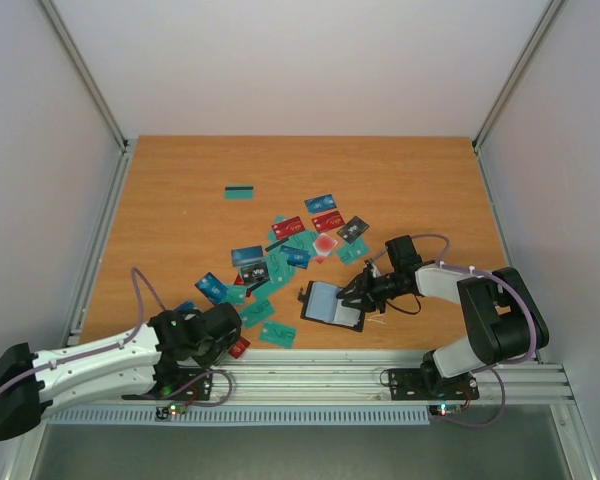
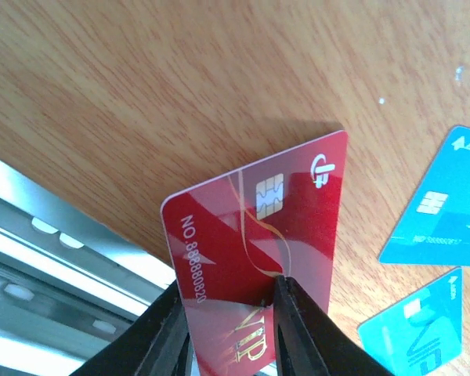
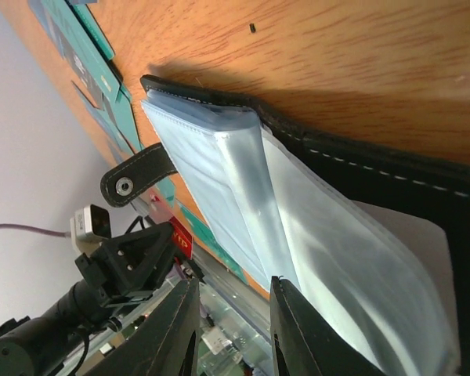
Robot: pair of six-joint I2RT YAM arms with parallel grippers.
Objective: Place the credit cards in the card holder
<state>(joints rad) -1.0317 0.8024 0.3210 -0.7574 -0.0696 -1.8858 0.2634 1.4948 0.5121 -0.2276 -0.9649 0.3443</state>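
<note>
I see a bare wooden worktop (image 1: 180,200) boxed in by plain white walls (image 1: 310,60), with slanted metal posts (image 1: 85,70) at the corners and a ribbed aluminium rail (image 1: 310,378) along the near edge.

A robotics lab cell is indicated: a wooden table (image 1: 180,170) is enclosed by white panels (image 1: 300,60) and aluminium rails (image 1: 330,375).
</note>
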